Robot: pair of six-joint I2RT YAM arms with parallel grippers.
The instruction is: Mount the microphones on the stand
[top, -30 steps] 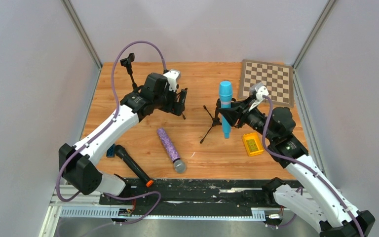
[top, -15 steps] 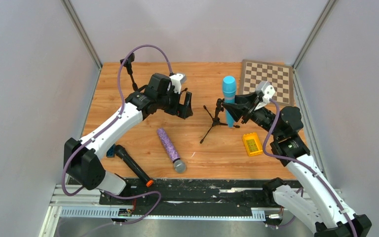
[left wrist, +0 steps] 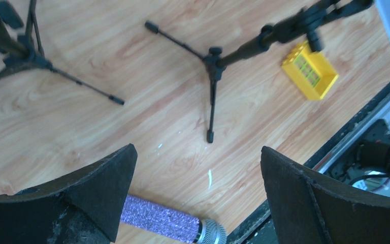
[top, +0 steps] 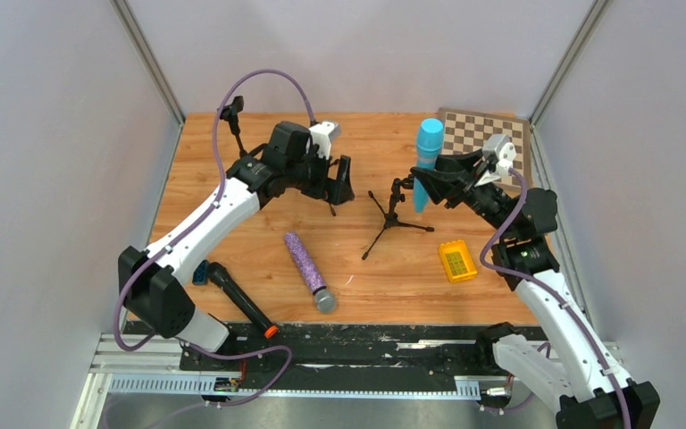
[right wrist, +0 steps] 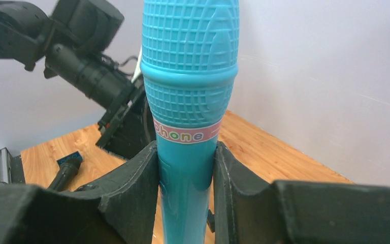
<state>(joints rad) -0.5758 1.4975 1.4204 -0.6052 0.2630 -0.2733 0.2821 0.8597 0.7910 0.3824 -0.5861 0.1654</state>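
Observation:
My right gripper point(top: 430, 185) is shut on the light-blue microphone point(top: 428, 143), holding it upright in the air with its head up point(right wrist: 190, 101); the fingers point(right wrist: 132, 193) press both sides of its handle. A small black tripod stand point(top: 391, 217) sits mid-table just left of it, also seen as the stand point(left wrist: 213, 61) in the left wrist view. My left gripper point(top: 339, 183) hangs open and empty above the table, left of that stand. The glittery purple microphone point(top: 308, 271) lies on the table, showing below the open jaws point(left wrist: 162, 221). The black microphone point(top: 241, 299) with the orange ring lies at the front left.
A second tripod stand point(top: 232, 116) stands at the back left, behind my left arm. A yellow block point(top: 456, 261) lies right of centre. A chessboard point(top: 478, 134) lies in the back right corner. A small blue item point(top: 200, 273) rests by the black microphone.
My right arm has lifted the blue microphone up and back to the right, off the table. My left gripper has moved right, closer to the middle stand.

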